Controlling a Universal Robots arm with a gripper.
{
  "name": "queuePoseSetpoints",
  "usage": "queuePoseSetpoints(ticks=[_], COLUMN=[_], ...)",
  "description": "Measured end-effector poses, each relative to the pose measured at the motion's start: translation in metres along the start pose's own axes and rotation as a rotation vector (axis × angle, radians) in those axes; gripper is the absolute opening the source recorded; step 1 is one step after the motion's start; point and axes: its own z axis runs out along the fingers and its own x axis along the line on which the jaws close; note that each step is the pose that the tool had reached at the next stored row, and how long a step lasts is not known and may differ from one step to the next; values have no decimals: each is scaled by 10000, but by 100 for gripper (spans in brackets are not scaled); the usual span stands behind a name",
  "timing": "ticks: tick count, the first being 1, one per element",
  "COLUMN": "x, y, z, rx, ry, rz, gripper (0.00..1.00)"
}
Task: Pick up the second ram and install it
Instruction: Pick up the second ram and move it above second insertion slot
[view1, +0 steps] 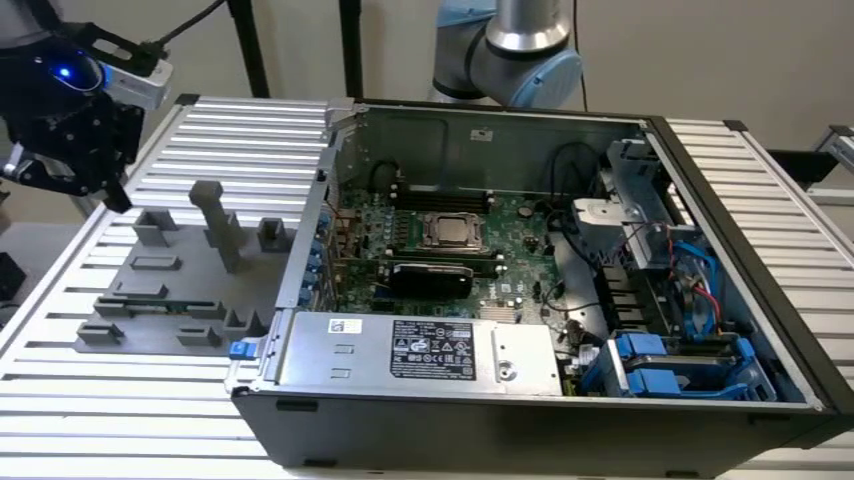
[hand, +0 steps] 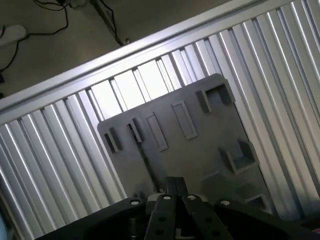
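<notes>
The second ram (view1: 160, 303) is a slim green stick standing on its long edge in low grey holder blocks at the near end of the grey holder plate (view1: 180, 275). My black gripper (view1: 115, 196), lit by a blue light, hangs high above the table on the exterior view's left. It is beyond the plate's far corner and well away from the ram. In the wrist view the gripper (hand: 175, 186) looks down on the holder plate (hand: 200, 150), with its two fingertips pressed together and nothing between them. A thin dark strip (hand: 145, 162) on the plate may be the ram seen edge-on.
An open computer case (view1: 534, 400) lies on the slatted aluminium table (view1: 120, 400), right of the plate. Inside are the motherboard (view1: 514, 225) with a processor socket (view1: 454, 232) and long dark slots (view1: 427, 187). One tall grey post stands on the plate. The arm's base (view1: 514, 50) rises behind the case.
</notes>
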Motion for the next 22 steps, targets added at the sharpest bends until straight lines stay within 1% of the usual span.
queuePoseSetpoints(ticks=[7,9,12,18,20,22], x=[0,1,4,37,52,59], y=[0,-1,-2,-16,-22,-24], z=[64,84,116,203,232,258], rx=[-13,-46,-111,-233,-259,-268], ry=[7,19,42,80,89,93], rz=[-1275,-1588,-1963,-2409,-2516,-2641], gripper=[0,0,0,0,0,0])
